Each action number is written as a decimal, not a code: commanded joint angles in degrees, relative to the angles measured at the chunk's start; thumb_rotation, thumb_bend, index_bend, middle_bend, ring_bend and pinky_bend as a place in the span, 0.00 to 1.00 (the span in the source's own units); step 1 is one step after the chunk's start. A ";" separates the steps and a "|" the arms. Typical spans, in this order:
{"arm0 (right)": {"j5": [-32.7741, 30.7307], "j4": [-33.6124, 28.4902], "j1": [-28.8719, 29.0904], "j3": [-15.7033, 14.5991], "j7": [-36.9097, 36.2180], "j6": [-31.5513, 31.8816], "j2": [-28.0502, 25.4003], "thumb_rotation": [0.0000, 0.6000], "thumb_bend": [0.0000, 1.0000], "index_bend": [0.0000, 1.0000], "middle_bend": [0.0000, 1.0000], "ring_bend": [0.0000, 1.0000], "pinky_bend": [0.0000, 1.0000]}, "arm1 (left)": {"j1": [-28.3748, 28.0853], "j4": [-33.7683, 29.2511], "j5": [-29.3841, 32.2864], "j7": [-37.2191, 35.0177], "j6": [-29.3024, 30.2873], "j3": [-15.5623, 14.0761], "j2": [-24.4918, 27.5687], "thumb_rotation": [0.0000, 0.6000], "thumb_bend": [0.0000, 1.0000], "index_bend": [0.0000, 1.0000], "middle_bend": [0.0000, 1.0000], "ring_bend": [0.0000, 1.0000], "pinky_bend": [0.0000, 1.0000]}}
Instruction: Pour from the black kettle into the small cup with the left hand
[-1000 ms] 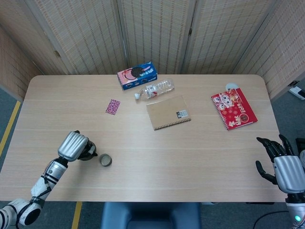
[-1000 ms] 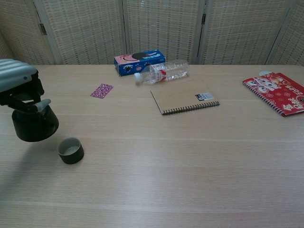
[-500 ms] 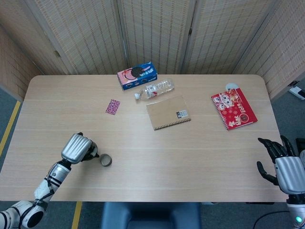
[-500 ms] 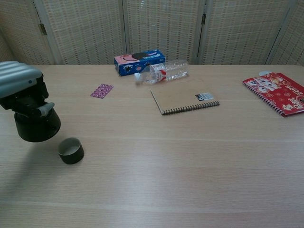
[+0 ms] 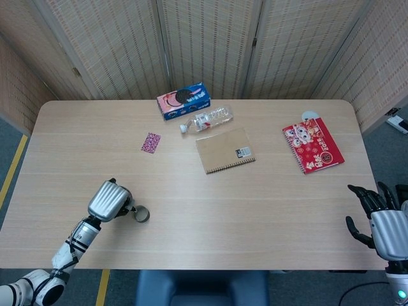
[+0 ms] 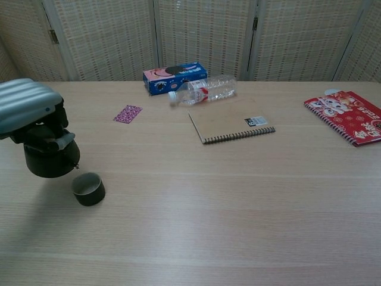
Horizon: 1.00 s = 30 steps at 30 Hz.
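Chest view gives me the clearest look: my left robot hand [image 6: 31, 113] is wrapped over the top of the black kettle [image 6: 50, 159], fingers closed on its handle, and the kettle hangs clear of the tabletop [image 6: 238, 202] with its spout tipped toward the small cup [image 6: 88, 189]. The cup stands upright just beside and below the spout — I cannot tell whether anything is coming out.

From the head view I see the same grip from above: the left robot hand [image 5: 109, 200] covers most of the kettle [image 5: 126, 207], and the small cup [image 5: 141, 215] sits right against its near-right edge.

My right robot hand [image 5: 380, 220] hovers off the right end of the tabletop [image 5: 255, 210], fingers spread and holding nothing.

Further back lie a blue cookie box [image 5: 183, 100], a clear water bottle [image 5: 206, 119] on its side, a brown spiral notebook [image 5: 224, 150], a red notebook [image 5: 312, 145] and a small pink packet [image 5: 150, 142] — all well apart from the kettle.
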<state>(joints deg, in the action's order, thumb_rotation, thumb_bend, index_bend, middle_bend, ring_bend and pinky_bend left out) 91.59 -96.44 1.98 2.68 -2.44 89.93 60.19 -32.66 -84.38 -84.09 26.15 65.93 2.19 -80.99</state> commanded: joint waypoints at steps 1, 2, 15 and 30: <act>-0.07 0.08 -0.05 0.02 -0.09 0.06 0.00 0.98 0.45 0.14 0.25 0.23 0.05 | 0.13 -0.02 -0.17 0.94 0.28 -0.04 -0.37 0.84 0.55 1.00 1.00 0.99 0.59; -0.12 0.12 -0.07 0.02 -0.14 0.08 0.01 0.98 0.45 0.14 0.25 0.23 0.05 | 0.15 0.17 -0.41 1.42 0.50 -0.06 -0.52 0.83 0.55 1.00 1.00 0.99 0.59; -0.28 0.67 -0.17 -0.02 -0.78 0.08 0.15 0.98 0.45 0.14 0.25 0.23 0.05 | 0.58 0.43 -0.69 6.21 1.44 0.05 -1.79 0.85 0.56 1.00 1.00 0.99 0.59; -0.35 1.29 -0.28 -0.03 -1.39 0.20 0.36 0.98 0.45 0.14 0.25 0.22 0.05 | 1.08 -0.80 -1.20 11.68 2.65 0.14 -2.31 0.87 0.56 1.00 1.00 1.00 0.59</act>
<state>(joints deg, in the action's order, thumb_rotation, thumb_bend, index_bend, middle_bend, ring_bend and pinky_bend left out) 91.24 -95.16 1.71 2.65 -3.82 90.12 60.55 -31.60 -85.09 -85.22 37.66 68.49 2.30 -83.26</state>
